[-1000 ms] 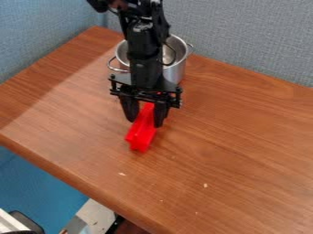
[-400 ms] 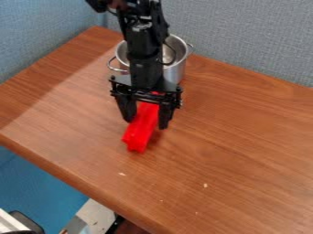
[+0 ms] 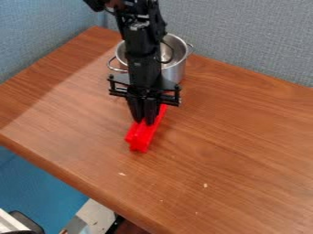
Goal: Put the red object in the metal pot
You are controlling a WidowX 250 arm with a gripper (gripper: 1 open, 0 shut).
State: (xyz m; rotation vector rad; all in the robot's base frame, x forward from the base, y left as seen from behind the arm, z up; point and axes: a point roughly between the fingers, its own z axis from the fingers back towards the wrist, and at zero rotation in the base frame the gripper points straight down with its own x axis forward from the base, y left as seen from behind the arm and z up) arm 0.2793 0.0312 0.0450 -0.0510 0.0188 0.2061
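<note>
Fingers (image 3: 145, 108) pinched in since earlier frame, now clenched over red object (image 3: 143, 133). You lift next; metal pot (image 3: 175, 60) sits just behind fingers.

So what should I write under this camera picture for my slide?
Gripper pointing straight down, shut over the red object lying on the wooden table, metal pot just behind.

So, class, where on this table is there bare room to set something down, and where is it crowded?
The wooden table is bare on its whole left side and along the near edge below the red object. The right corner is free too. It is crowded mid-table, where the gripper is shut over the red object just in front of the metal pot.
</note>
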